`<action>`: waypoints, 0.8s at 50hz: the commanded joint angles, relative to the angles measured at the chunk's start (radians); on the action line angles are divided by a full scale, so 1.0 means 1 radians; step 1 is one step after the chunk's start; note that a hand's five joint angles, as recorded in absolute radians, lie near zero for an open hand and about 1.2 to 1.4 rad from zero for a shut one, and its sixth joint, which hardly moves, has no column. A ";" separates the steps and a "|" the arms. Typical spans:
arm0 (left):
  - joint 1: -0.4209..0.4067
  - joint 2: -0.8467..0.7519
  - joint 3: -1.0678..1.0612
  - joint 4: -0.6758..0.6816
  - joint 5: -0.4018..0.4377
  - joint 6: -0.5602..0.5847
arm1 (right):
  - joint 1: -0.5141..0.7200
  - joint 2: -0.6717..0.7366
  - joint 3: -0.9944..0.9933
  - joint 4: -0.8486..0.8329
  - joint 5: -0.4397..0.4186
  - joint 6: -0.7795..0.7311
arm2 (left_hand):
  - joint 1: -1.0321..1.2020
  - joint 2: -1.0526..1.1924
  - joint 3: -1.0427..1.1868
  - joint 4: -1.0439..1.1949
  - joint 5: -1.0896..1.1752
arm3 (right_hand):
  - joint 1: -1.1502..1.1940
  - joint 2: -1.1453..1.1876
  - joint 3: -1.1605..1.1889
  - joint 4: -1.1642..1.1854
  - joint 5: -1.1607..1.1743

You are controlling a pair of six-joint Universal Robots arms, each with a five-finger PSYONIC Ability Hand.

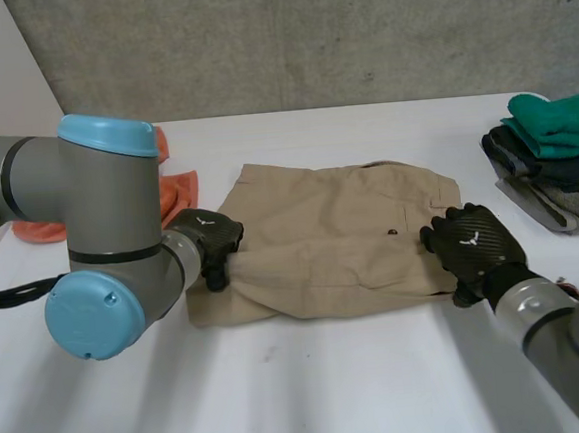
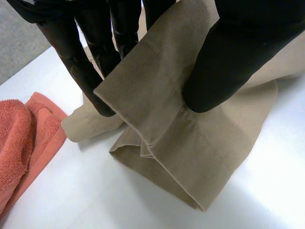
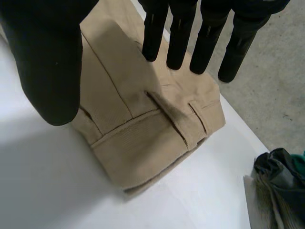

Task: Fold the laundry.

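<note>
Tan trousers [image 1: 331, 238] lie folded across the middle of the white table [image 1: 314, 395]. My left hand [image 1: 209, 241] is shut on the hem end of the trousers [image 2: 157, 119], with the cloth pinched between thumb and fingers and lifted slightly. My right hand [image 1: 473, 247] hovers open just over the waistband end [image 3: 157, 143]; its fingers [image 3: 181, 38] are straight and apart from the thumb, holding nothing.
An orange towel [image 1: 172, 191] lies at the back left beside the left arm, and the same orange towel [image 2: 21, 138] sits close to the hem. A stack of folded dark and green clothes [image 1: 556, 155] stands at the right edge.
</note>
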 commanded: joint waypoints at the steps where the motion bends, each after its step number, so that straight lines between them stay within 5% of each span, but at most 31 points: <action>1: 0.001 0.018 0.000 0.001 0.001 -0.014 | 0.037 0.102 -0.054 -0.048 0.017 0.004 | 0.233 0.204 0.210 0.204 0.242 | 0.541 0.549 0.551 0.540 0.540; 4: 0.001 0.046 -0.003 -0.002 0.001 -0.024 | 0.037 0.085 -0.077 -0.042 0.031 0.012 | 0.233 0.204 0.210 0.204 0.242 | 0.897 0.905 0.907 0.896 0.896; 13: 0.006 0.262 0.049 -0.020 0.007 -0.037 | -0.006 -0.146 -0.303 0.193 -0.002 0.119 | 0.233 0.204 0.210 0.204 0.242 | 0.898 0.906 0.907 0.897 0.897; 19: 0.003 0.460 0.291 -0.037 0.019 -0.046 | -0.078 -0.232 -0.787 0.571 -0.078 0.303 | 0.233 0.204 0.210 0.204 0.242 | 0.898 0.906 0.907 0.897 0.897; 23: 0.007 0.497 0.453 -0.013 0.018 -0.051 | -0.129 -0.183 -1.035 0.624 -0.076 0.430 | 0.233 0.204 0.210 0.204 0.242 | 0.898 0.906 0.907 0.897 0.897; 31: 0.029 0.322 0.736 0.029 0.009 -0.029 | -0.082 -0.018 -1.337 0.664 -0.016 0.488 | 0.233 0.204 0.210 0.204 0.242 | 0.898 0.906 0.907 0.897 0.897; 40: 0.059 0.066 0.815 0.148 0.052 0.009 | -0.016 0.131 -1.305 0.613 0.074 0.480 | 0.233 0.204 0.210 0.204 0.242 | 0.898 0.906 0.907 0.897 0.897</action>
